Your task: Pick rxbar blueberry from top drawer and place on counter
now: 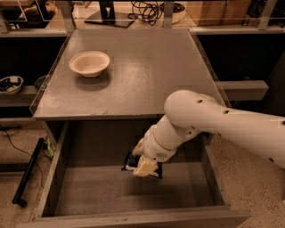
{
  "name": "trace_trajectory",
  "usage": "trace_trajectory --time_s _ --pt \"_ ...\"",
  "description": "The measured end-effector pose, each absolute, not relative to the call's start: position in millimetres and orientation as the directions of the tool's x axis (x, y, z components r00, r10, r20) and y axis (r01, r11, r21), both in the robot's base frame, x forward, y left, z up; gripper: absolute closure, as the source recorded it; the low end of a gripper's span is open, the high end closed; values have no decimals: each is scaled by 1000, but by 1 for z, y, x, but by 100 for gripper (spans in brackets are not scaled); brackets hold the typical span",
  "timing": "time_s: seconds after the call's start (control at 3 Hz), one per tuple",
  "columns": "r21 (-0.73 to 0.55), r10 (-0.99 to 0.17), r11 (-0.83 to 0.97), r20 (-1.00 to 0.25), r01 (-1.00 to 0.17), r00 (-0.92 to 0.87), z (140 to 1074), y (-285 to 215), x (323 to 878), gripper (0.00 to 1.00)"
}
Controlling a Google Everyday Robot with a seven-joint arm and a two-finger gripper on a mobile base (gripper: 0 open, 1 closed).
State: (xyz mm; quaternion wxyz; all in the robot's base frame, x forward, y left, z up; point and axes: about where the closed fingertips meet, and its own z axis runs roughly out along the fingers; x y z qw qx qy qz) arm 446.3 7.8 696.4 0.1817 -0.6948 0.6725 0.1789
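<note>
Drawer front first, nearest to where I stand: the top drawer (89,196) is pulled well out from under the tabletop, with its grey front panel along the bottom edge of the view and its plain grey floor and side walls open to sight. Over the middle of that floor, towards the back, the gripper (144,168) reaches down into the drawer, its pale yellowish tip right at the rxbar blueberry (129,164). The dark wrapper shows on both sides of the tip, a corner sticking out to the left and another to the right, so the gripper sits across the bar's middle. It has closed on the bar, and the bar is raised off the drawer floor.

The thick white arm (213,122) comes in from the right, crosses the drawer's right wall and bends down at a rounded joint just in front of the tabletop's edge.

Behind and above lies the counter (147,75), a large grey surface with a pale bowl (89,63) standing upright near its left rear part, well apart from the arm. Beyond the far edge, black cables (144,9) lie tangled on a lighter surface. Off to the left, a lower shelf holds a small dish (10,84).
</note>
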Motion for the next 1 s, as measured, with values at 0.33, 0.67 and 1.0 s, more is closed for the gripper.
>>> trace_trajectory --time_s 0.33,0.67,1.0 --pt "-31 -877 0 -479 -1000 14 713 -6 448 100" --pt "-59 -886 30 -464 -998 1 731 -21 451 100" --pt "-93 -897 57 -442 -994 -10 752 -35 455 100"
